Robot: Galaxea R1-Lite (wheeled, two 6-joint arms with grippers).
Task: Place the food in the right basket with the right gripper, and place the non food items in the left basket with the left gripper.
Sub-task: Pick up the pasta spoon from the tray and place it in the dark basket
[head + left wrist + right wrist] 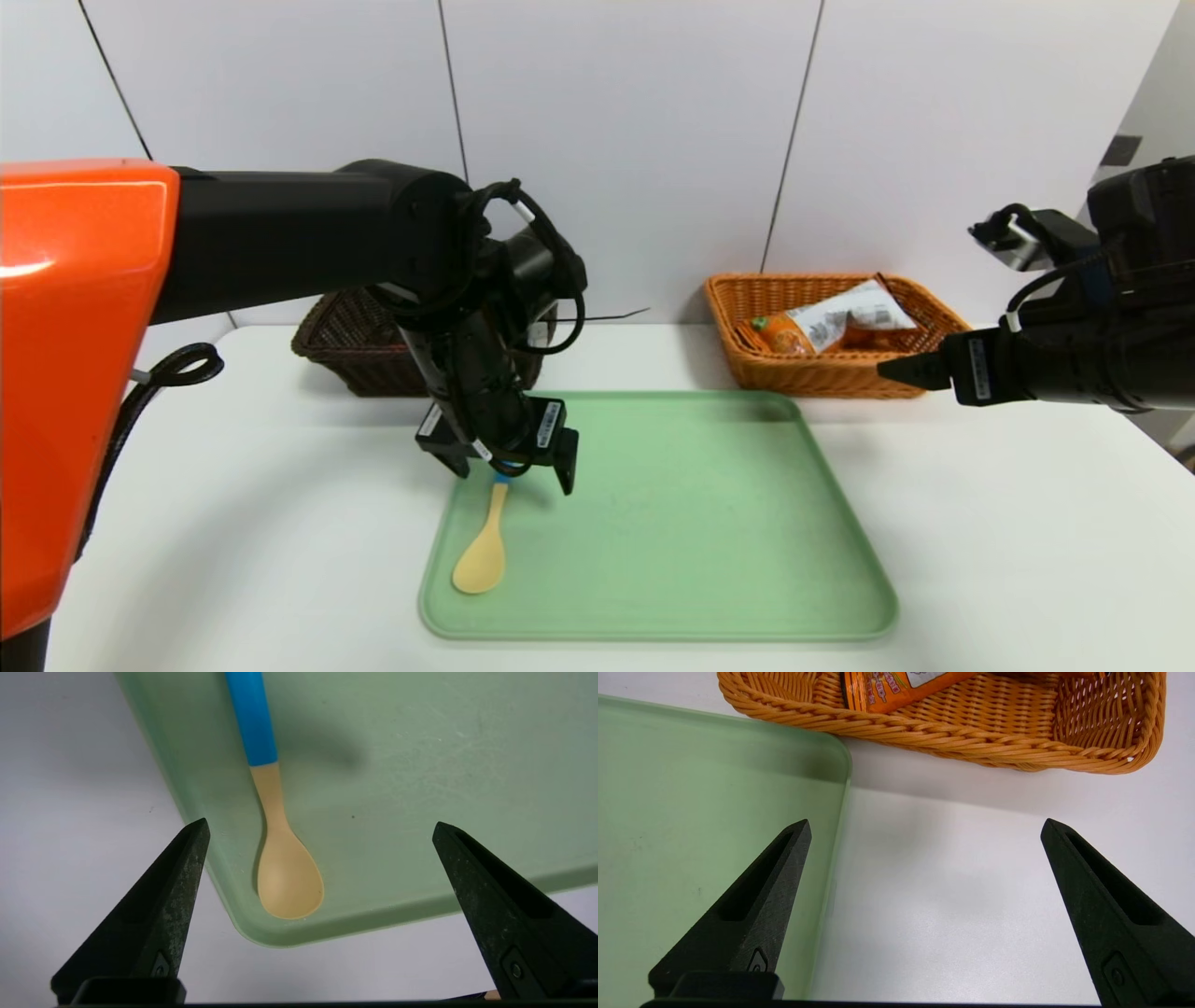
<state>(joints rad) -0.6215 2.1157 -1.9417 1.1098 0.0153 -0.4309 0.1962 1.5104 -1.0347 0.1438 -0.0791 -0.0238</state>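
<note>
- The left gripper (512, 476) is hovering over the left part of the green tray (653, 523), its fingers standing wide apart with nothing between them but air above the spoon.
- The wooden spoon (481, 560) is lying on the tray near its left edge, its bowl pointing toward the tray's near left corner.
- Its blue handle (254, 723) is reaching away from the bowl, partly hidden beneath the left gripper in the head view.
- The right gripper (926, 828) is hanging above the white table (1018, 523), just beside the tray's right side and in front of the orange-brown basket; its fingers are standing wide and holding nothing.
- The orange-brown basket (812, 378) is sitting behind the tray's far right corner and is holding food packets (826, 322), with orange and white wrapping showing.
- The dark brown basket (359, 364) is standing behind the tray's far left corner, partly covered by the left arm (308, 224); something reddish is showing inside, too hidden to name.
</note>
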